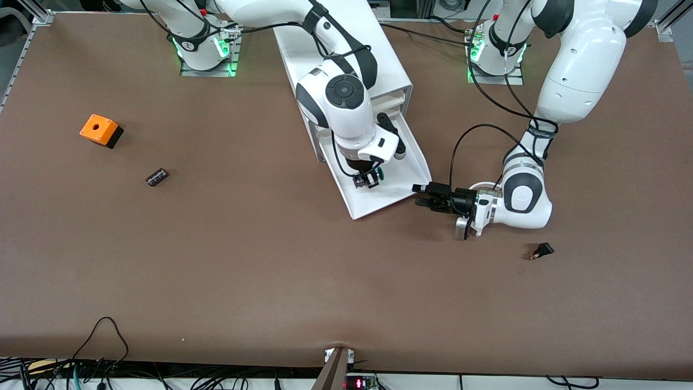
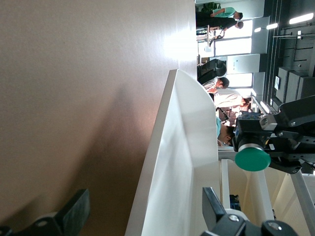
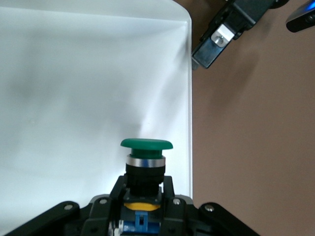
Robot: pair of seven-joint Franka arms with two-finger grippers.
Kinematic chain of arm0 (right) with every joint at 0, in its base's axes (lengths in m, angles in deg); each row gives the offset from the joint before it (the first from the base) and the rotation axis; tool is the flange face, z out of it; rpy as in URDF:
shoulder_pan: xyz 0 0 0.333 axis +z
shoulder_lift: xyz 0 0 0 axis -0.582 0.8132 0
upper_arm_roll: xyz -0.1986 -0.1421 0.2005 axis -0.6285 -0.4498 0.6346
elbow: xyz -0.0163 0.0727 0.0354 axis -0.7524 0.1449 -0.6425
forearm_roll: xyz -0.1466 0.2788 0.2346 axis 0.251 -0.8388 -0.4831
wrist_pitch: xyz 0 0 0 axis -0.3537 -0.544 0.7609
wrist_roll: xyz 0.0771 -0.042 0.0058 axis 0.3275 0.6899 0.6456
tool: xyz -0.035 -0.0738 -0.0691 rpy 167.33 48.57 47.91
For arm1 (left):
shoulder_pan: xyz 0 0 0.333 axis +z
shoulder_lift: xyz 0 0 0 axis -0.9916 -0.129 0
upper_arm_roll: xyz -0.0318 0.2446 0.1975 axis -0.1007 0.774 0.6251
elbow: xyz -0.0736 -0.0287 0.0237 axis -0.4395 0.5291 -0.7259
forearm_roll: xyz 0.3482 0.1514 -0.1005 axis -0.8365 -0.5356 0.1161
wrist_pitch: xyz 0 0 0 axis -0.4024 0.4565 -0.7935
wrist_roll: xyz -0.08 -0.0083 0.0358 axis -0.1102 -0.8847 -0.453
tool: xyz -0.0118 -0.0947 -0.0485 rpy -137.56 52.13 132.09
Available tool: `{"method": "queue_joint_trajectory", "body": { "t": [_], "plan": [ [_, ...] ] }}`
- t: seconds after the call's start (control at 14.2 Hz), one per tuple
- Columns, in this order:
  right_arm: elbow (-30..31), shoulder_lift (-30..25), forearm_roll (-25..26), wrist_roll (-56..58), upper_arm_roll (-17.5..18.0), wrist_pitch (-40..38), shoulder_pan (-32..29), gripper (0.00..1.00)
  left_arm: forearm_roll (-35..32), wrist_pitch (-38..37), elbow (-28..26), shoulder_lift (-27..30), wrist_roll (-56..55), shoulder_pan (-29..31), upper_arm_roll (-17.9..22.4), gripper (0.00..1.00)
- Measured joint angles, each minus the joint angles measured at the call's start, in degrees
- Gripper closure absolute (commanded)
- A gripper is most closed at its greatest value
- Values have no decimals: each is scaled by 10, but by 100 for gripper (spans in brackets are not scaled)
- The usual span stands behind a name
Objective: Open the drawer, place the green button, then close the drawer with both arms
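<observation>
Button (image 3: 146, 162), small push type, round green cap, metal collar, black and blue body: held clamped between the fingers of the right gripper (image 1: 371, 179), over the floor of the pulled-out drawer (image 1: 379, 197).

Drawer, shallow white plastic tray: drawn out of the white box-shaped cabinet (image 1: 346, 59) toward the front camera, low in the stack.

Left gripper (image 1: 425, 196), black, two-fingered: lying level just beside the drawer's corner toward the left arm's end of the table, fingers spread apart, nothing held.

Left wrist view: the drawer's side wall (image 2: 177, 162) is seen edge-on, with the green cap (image 2: 252, 158) above it. Right wrist view: the yellow and blue parts of the button's body are shown, hidden in the front view.

Orange box with a round hole on a black base (image 1: 100, 130), and small dark block (image 1: 157, 177): toward the right arm's end. Small black part with red tip (image 1: 542, 251): near the left arm. No legible writing is seen.
</observation>
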Motion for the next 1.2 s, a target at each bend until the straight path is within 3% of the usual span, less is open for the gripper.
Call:
{"method": "queue_joint_trajectory", "body": {
  "t": [0.85,1.2],
  "plan": [
    [0,31,25,-20,21,18,14,81,-19,0,17,19,-48,10,9,0],
    [1,55,25,-39,30,49,15,80,-91,36,28,48,-124,10,23,0]
  ]
}}
